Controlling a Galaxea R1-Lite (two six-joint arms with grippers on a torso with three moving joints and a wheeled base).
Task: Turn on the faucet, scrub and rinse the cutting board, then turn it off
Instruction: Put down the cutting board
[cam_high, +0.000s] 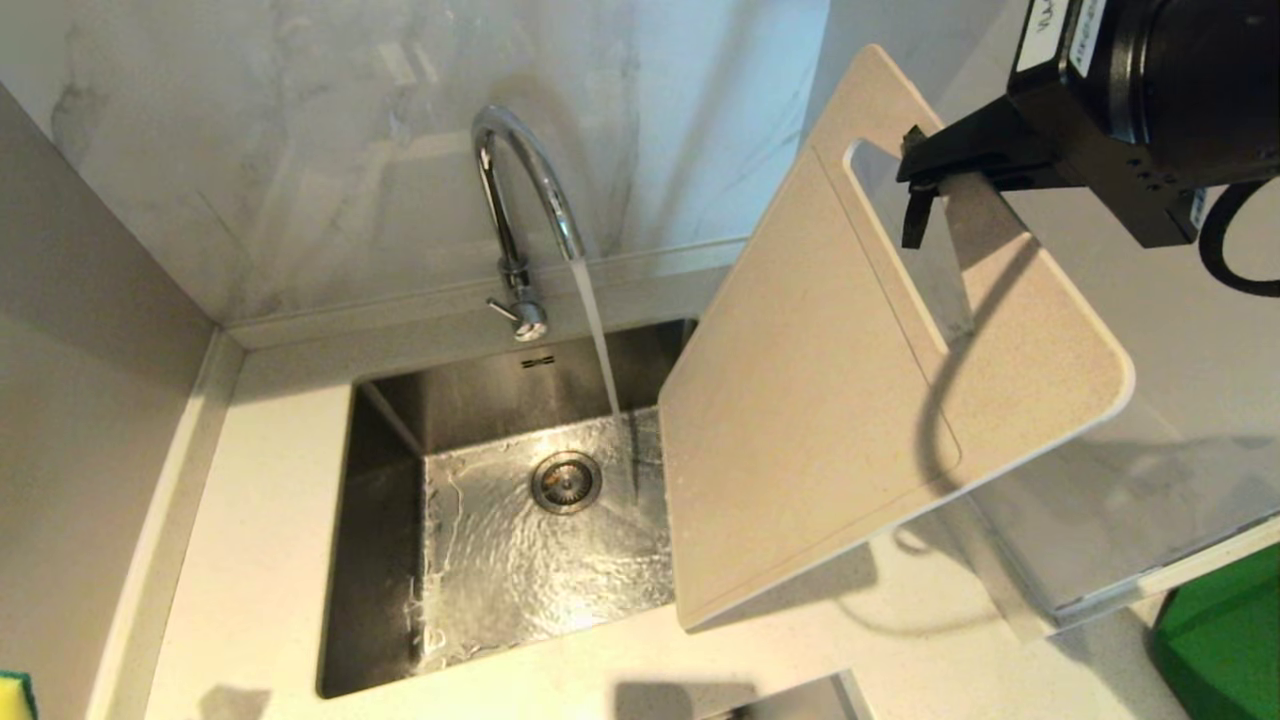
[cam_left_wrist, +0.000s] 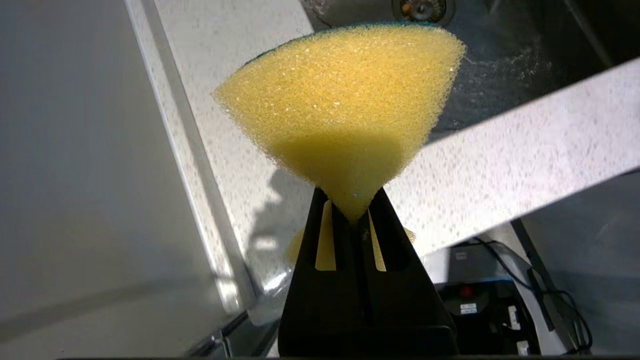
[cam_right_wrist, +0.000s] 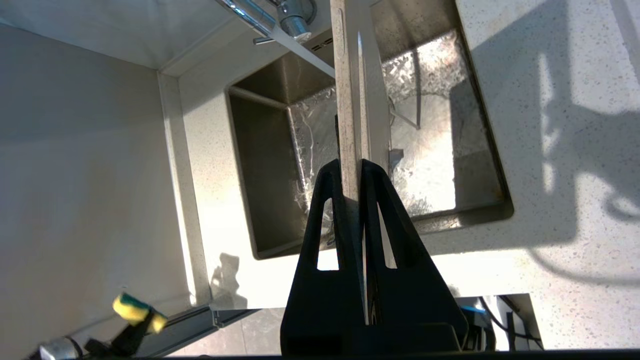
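Over the sink (cam_high: 380, 560) my right hand (cam_high: 925, 180) is clamped on the cutting board (cam_high: 830, 400) by its handle slot, long axis slanting down beside the faucet (cam_high: 520, 200) stream. Left hand (cam_left_wrist: 356, 210), low at the table's left edge, pinches the sponge (cam_left_wrist: 345, 110), so it needs to travel right.

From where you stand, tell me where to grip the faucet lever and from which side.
Take the small lever at its free tip, low on the faucet base, coming from the robot's left. It sticks out sideways that way. The held board crowds the right, and the left gripper would likely have to drop its sponge first.
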